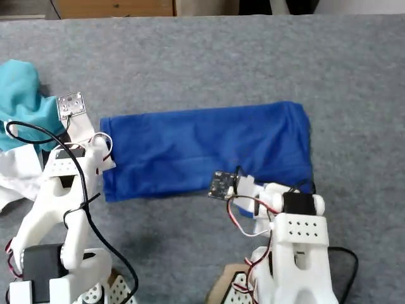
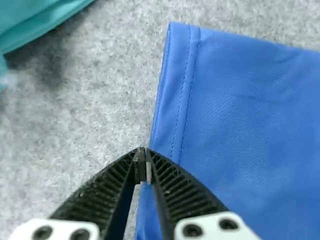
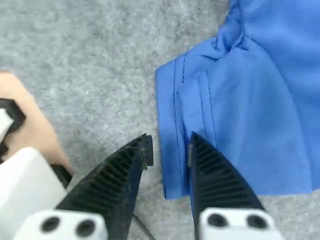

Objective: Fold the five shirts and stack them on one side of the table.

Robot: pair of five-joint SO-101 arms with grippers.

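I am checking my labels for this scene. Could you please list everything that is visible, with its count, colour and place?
blue shirt: one, blue, folded into a long strip at the table's middle
teal shirt: one, teal, bunched at the table's left edge
white garment: one, white, crumpled beside the teal shirt, by the left arm
table cover: one, grey, under everything
wooden furniture: one, light brown, beyond the table's far edge
left gripper: one, black fingers, shut on the blue shirt's left hem
right gripper: one, black fingers, open over the blue shirt's near hem
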